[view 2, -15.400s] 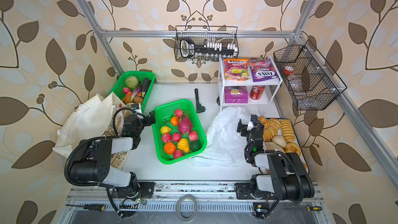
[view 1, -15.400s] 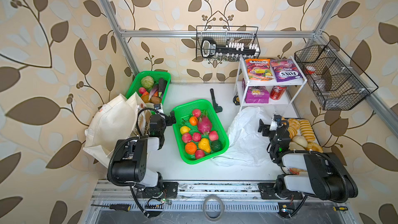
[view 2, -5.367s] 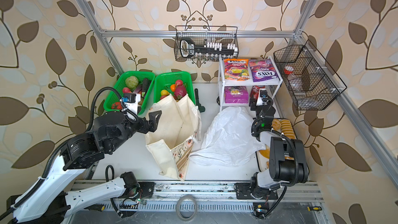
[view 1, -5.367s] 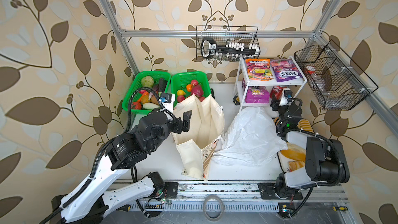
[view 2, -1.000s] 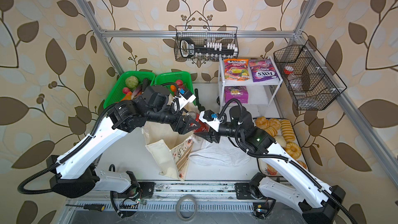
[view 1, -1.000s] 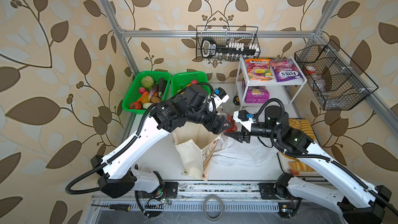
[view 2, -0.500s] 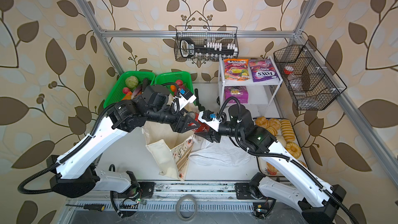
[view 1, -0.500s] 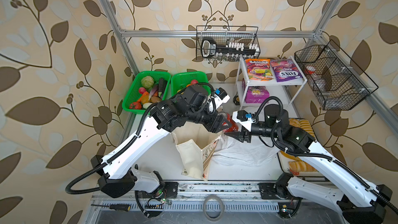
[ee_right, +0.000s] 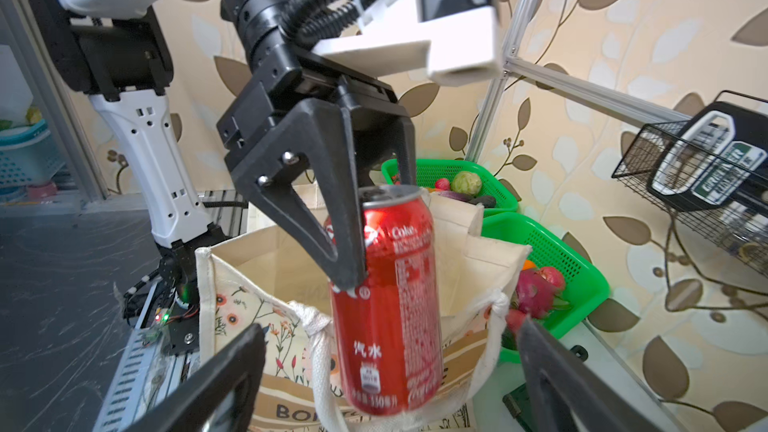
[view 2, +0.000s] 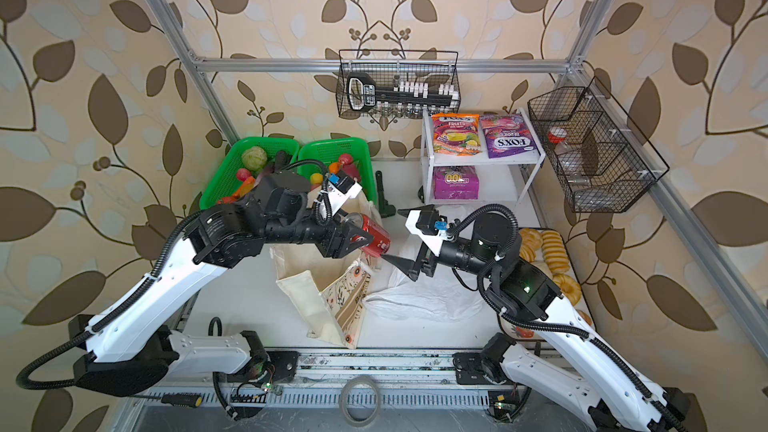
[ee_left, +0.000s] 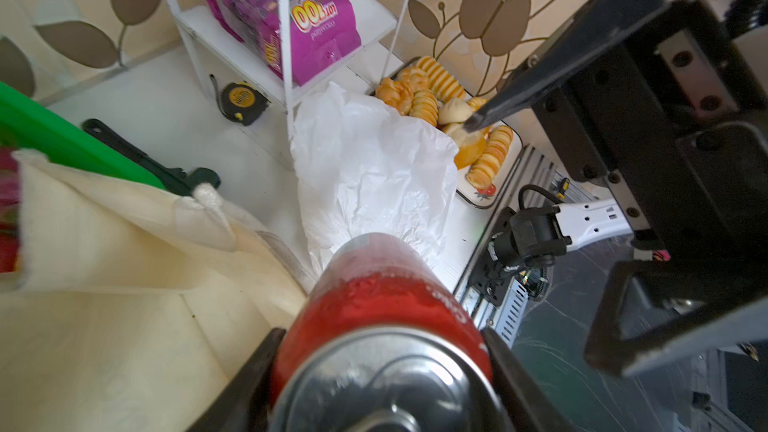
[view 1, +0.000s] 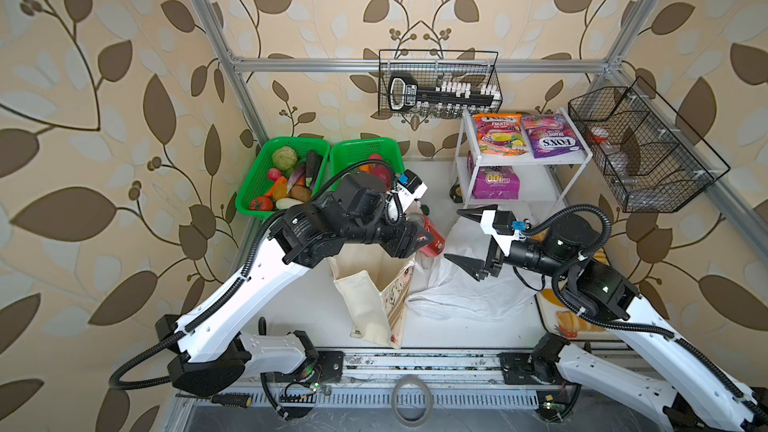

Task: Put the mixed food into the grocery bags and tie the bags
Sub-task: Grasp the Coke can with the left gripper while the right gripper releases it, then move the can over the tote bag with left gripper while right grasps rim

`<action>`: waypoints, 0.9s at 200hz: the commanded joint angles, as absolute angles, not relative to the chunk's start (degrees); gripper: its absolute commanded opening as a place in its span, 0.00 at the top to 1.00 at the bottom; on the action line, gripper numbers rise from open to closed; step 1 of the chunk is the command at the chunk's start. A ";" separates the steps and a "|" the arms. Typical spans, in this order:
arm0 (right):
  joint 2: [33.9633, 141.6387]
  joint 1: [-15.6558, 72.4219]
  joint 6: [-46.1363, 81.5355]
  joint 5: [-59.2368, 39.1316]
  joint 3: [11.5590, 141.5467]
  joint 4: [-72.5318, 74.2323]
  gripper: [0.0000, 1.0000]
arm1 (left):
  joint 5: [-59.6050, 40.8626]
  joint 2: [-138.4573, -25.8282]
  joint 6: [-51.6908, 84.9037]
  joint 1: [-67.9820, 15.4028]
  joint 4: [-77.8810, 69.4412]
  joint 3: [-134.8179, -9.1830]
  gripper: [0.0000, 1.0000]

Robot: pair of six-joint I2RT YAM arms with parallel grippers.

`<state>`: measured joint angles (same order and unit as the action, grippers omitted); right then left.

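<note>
Right wrist view: one red soda can (ee_right: pixel 390 317), silver-topped with white "Coke" lettering, tilted, clamped near its rim by the left gripper (ee_right: pixel 378 238). In both top views it hangs at frame centre over the edge of the cream cloth tote (view 1: pixel 365 301). The tote is one of two bags; the white plastic bag (view 1: pixel 457 297) lies lower right of centre. The right gripper (view 1: pixel 454 234), jaws spread wide and empty, sits just right of the can. Two green baskets (view 1: pixel 249 201) stand upper left. Two FOX'S pouches (view 1: pixel 496 135) and one purple snack packet (view 1: pixel 494 184) sit on the shelf (view 1: pixel 579 155), upper right.
</note>
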<state>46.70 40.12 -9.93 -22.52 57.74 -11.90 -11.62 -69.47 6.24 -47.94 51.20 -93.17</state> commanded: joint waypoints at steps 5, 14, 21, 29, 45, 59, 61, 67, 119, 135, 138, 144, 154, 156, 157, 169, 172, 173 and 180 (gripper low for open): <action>48.10 39.43 1.73 -14.38 57.36 -10.21 0.08 | -4.18 -61.97 7.64 -47.72 41.07 -92.78 0.79; 49.42 39.04 5.93 -12.51 58.03 -10.95 0.10 | -2.86 -60.38 7.67 -47.72 39.95 -91.79 0.79; 50.52 38.78 9.12 -11.89 58.42 -11.34 0.12 | -1.30 -59.28 7.84 -47.72 39.37 -91.06 0.80; 52.03 38.52 12.29 -12.04 58.84 -11.80 0.13 | 1.22 -57.91 7.97 -47.68 39.08 -90.20 0.81; 56.13 38.84 18.38 -12.33 60.41 -13.01 0.17 | 8.30 -55.63 8.15 -47.72 39.56 -88.36 0.82; 60.32 39.37 23.45 -11.82 63.15 -16.11 0.18 | 14.19 -54.53 7.81 -47.72 41.32 -86.42 0.82; 60.85 39.53 23.88 -11.55 63.64 -16.59 0.18 | 14.75 -54.50 7.69 -47.66 41.75 -86.34 0.82; 62.59 40.03 25.19 -10.52 64.69 -17.88 0.18 | 15.49 -54.64 7.28 -47.64 43.23 -85.93 0.81; 73.11 43.49 29.03 -0.20 70.55 -23.34 0.21 | 16.78 -61.02 8.09 -47.04 47.56 -82.63 0.80; 75.42 44.26 29.38 4.05 72.89 -25.67 0.28 | 15.68 -63.55 8.24 -46.54 46.44 -81.87 0.80; 75.65 44.34 29.44 4.26 73.08 -25.79 0.28 | 15.54 -64.01 8.26 -46.46 46.19 -81.77 0.80; 76.03 44.43 29.28 4.18 73.21 -25.71 0.31 | 15.32 -64.79 8.27 -46.32 45.53 -81.44 0.81; 76.47 44.47 29.43 3.58 73.05 -25.31 0.38 | 14.95 -66.24 8.50 -46.15 44.67 -81.13 0.81; 76.58 44.47 29.48 3.46 73.04 -25.25 0.40 | 14.88 -66.37 8.47 -46.08 44.46 -80.95 0.81; 76.61 44.47 29.55 3.45 72.99 -25.19 0.41 | 14.78 -66.54 8.46 -46.07 44.33 -80.90 0.81; 76.95 44.56 29.79 2.81 72.77 -24.73 0.50 | 14.14 -68.19 8.61 -45.72 43.53 -80.52 0.81; 77.03 44.66 29.79 2.61 72.70 -24.70 0.52 | 14.02 -68.66 8.77 -45.68 43.39 -80.49 0.81; 77.01 44.65 29.79 2.63 72.69 -24.66 0.52 | 14.00 -68.78 8.82 -45.65 43.31 -80.45 0.81; 77.16 44.72 29.96 2.46 72.61 -24.54 0.56 | 13.90 -69.67 9.23 -45.53 42.87 -80.13 0.81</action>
